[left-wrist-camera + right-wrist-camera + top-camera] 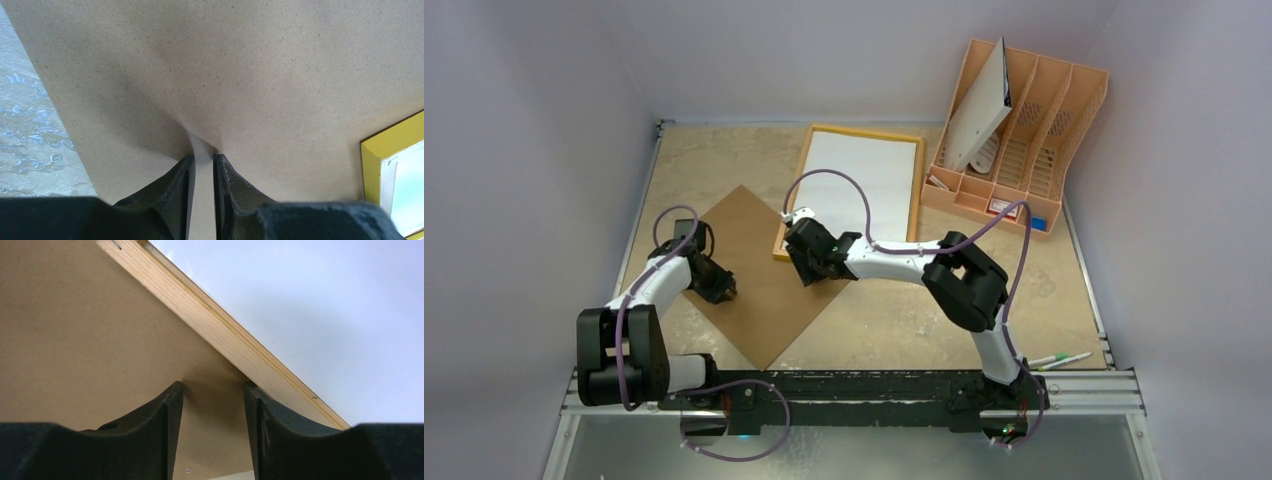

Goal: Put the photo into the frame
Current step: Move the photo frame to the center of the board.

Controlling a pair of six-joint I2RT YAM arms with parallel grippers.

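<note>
Photo placement looks done from above: the large rectangular paper photo point(869, 180) lies white side up inside the thin rectangular frame point(864, 127), which rests with its light wood back upward at the far middle of the counter point(874, 310). What seems to remain is the flat brown fibreboard backing board point(759, 300), which lies turned like a diamond just beside the near left corner of the frame.

The left fingers point(177, 190) are almost closed and hold nothing; this board lies flat below them. The right fingers point(160, 430) stand apart and hold nothing; one tip is right at the wooden rail, with only the board below the gap.

Several things could go wrong. The board lies flat and is not gripped yet, so it may slip or swing when lifted. If the board is dragged, its corner may push the frame and shift the photo. The right fingers may also knock the rail, being so close to it.
</note>
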